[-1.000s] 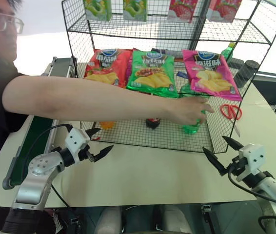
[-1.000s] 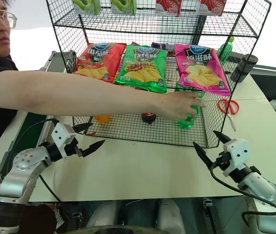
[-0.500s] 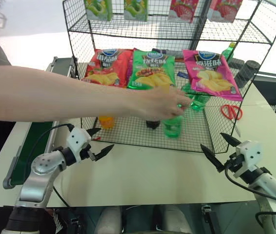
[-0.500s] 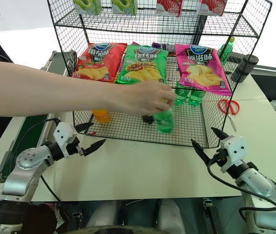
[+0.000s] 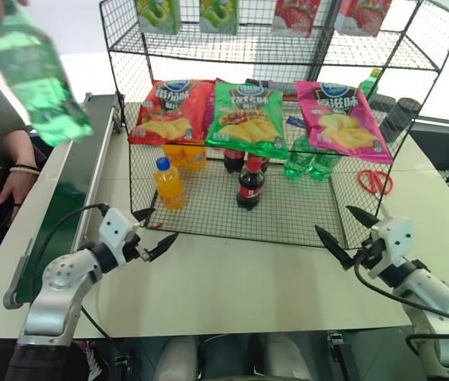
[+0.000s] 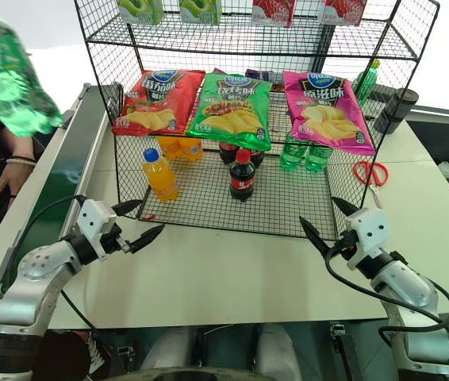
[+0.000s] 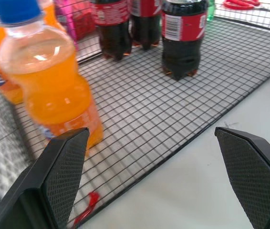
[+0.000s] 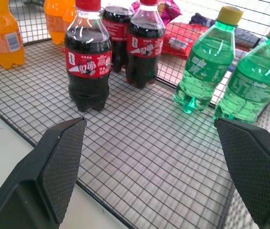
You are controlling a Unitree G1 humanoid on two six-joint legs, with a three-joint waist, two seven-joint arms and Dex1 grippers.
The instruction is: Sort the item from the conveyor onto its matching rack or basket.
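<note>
Both grippers empty and wide while a person carries the green bottle toward the belt.

The left gripper [image 5: 155, 233] and right gripper [image 5: 338, 228] hold their black fingers spread wide, touching nothing, poised over the table [image 5: 232, 278] just before the basket [image 5: 209, 226]. A second ago a person's arm reached across into that basket and closed on a green bottle; now the arm is gone from it and the green bottle [image 5: 38, 83] hangs blurred in the person's hand, high above the conveyor [image 5: 58, 226]. I judge the item is about to be set on the belt, so the sort has not begun. Two green bottles [image 8: 206, 62] stand in the basket beside the cola bottles [image 8: 88, 59].
</note>
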